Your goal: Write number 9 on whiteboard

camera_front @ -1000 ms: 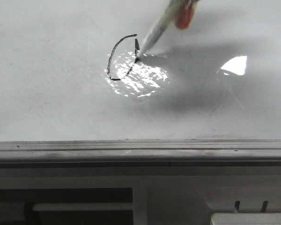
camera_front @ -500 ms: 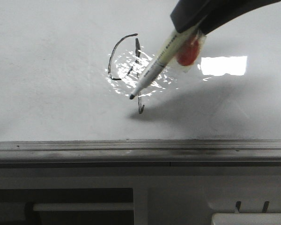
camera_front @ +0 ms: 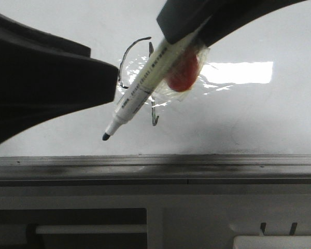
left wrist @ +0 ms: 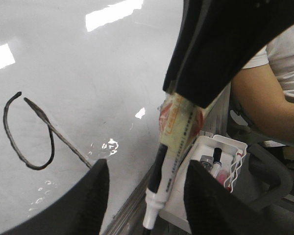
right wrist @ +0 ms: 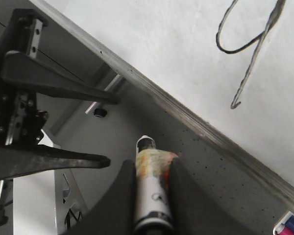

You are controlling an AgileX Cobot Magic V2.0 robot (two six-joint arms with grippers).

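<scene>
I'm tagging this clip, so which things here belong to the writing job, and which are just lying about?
Job:
- number 9
- whiteboard
- marker pen, held in the right gripper

Lying about:
- white holder of spare pens
- left gripper, jaws open and holding nothing
- person's arm

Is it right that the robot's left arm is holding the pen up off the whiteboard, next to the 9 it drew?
Not quite: the right gripper holds the marker pen, jaws shut on it, as the right wrist view shows. The left gripper is open and empty. The rest is right: the pen is lifted off the whiteboard, beside the number 9.
</scene>
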